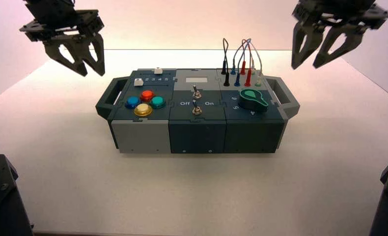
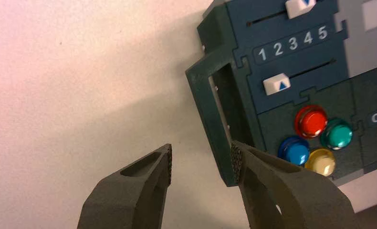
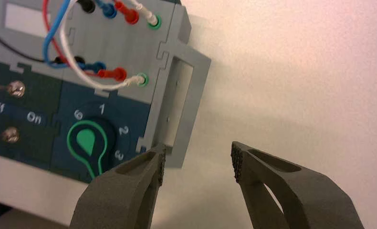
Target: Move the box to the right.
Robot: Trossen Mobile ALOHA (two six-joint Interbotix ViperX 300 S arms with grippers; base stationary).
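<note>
At ten o'clock from the box [image 1: 197, 135], the left gripper [image 1: 94, 74] hangs with its fingers spread, near the dark handle [image 2: 208, 114] at the box's nine o'clock end. The step in hand looks like bringing both arms onto the ends. This claw would do well to come down with one finger outside the handle's bar and one in its opening, clear of the blue button [image 1: 132, 102]; coming down askew could land a fingertip on the bar itself.

The box sits around the middle of the table [image 1: 197, 191], its long front towards six o'clock, so the whole move towards three o'clock seems left to do. Near one o'clock on its top stand the plug wires [image 1: 249, 46], easily snagged by a low sweep, so keeping the hands lifted clear of them would suit better.

At two o'clock, the right gripper [image 1: 305, 67] moves, also spread, near the grey handle [image 3: 189, 109]. Best that it takes hold squarely and leads gently while the left follows at equal pace, lest the box twist
</note>
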